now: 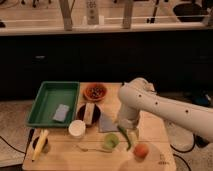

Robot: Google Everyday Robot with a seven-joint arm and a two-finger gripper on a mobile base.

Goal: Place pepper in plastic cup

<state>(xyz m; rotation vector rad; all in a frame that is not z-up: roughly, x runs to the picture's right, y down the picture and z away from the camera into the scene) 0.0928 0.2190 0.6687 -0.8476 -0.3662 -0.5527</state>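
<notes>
One pepper [128,140], lengthwise toward camera, beside plastic cup [111,141], gripper [131,131] above, grip unclear

The arm [167,109] is white, thick and smooth, with a rounded elbow [133,96] and small dark dots along its side. Its pale gripper [129,131] hangs under that elbow.

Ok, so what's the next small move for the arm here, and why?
Probably ease the end effector straight down onto the pepper to take hold. It hangs right over the pepper's upper end, and the pepper seems to lie on the table beside the green plastic cup, not in it.
</notes>
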